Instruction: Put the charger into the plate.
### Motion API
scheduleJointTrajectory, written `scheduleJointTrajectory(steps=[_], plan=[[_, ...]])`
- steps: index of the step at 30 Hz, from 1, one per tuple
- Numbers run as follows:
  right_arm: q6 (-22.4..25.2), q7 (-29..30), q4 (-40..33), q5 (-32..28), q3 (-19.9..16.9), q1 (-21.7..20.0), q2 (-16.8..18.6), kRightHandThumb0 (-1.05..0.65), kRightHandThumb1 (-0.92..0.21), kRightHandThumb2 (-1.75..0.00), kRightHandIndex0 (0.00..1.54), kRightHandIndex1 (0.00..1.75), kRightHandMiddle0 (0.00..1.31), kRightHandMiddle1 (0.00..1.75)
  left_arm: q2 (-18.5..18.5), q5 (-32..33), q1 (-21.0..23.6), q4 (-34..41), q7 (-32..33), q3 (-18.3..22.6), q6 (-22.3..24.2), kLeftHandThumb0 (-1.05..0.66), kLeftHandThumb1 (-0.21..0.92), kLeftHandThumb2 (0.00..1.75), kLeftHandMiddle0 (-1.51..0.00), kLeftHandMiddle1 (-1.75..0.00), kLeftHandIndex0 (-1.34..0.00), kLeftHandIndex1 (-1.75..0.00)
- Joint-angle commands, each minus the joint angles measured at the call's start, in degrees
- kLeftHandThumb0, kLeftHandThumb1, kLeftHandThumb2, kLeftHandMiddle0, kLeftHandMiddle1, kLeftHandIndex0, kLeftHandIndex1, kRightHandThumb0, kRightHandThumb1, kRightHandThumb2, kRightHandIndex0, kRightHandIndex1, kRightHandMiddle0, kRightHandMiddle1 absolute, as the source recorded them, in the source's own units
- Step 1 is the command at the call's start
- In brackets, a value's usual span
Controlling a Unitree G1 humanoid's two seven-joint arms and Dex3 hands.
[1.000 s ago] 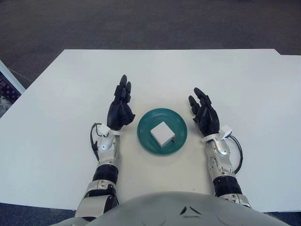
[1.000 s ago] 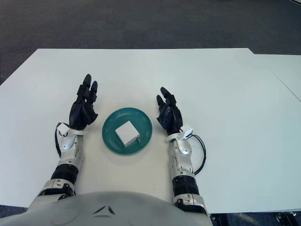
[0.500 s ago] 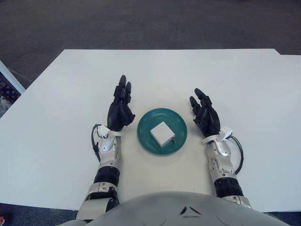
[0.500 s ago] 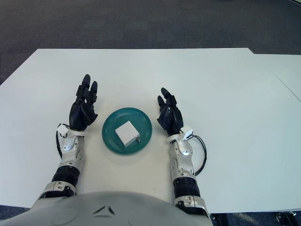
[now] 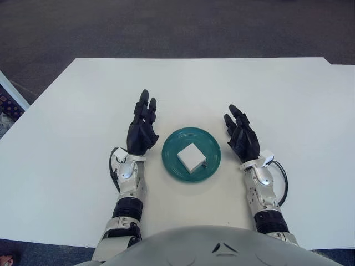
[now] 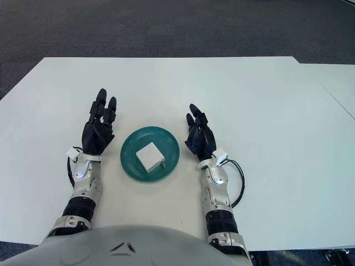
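Boxy white charger (image 5: 191, 158) sits in round glossy green plate (image 5: 172, 161), near table (image 5: 66, 116) middle. Left hand (image 5: 142, 131) and right hand (image 5: 242, 138) flank it, fingers extended, empty.

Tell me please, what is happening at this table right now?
A humanoid robot is at a white table, and its job, placing a charger in a plate, looks done. The white charger lies in the green plate. Neither hand is holding anything: the left hand shows left of the plate and the right hand shows right of it, both with fingers open and apart from the plate.
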State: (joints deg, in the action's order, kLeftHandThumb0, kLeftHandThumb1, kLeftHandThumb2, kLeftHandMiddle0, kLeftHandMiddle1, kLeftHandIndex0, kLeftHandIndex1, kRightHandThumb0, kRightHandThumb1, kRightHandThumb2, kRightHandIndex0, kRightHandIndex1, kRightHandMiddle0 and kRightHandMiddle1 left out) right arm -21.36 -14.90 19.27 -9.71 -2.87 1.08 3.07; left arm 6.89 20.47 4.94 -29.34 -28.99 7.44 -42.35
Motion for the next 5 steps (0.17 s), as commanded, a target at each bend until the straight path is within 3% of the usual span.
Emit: scheduleJointTrajectory(steps=[1,5], plan=[[1.52,0.37,2.35,0.5,-0.23,2.98,-0.77,-0.94,-0.92,-0.97,0.06,0.0,0.0,0.29,3.47,2.89,-6.97,-6.04,-0.96,0.75,1.47,-1.05,0.92,0.99,0.0,0.0,-0.12,-0.07],[0.93,0.21,3.12,0.42,-0.3,2.63,-1.11,-0.94,-0.92,-0.98,0.06,0.0,0.0,0.28,2.74,0.14,-6.9,-6.87,1.13,0.76,0.7,-1.05,0.92,0.94,0.0,0.0,-0.15,-0.1]])
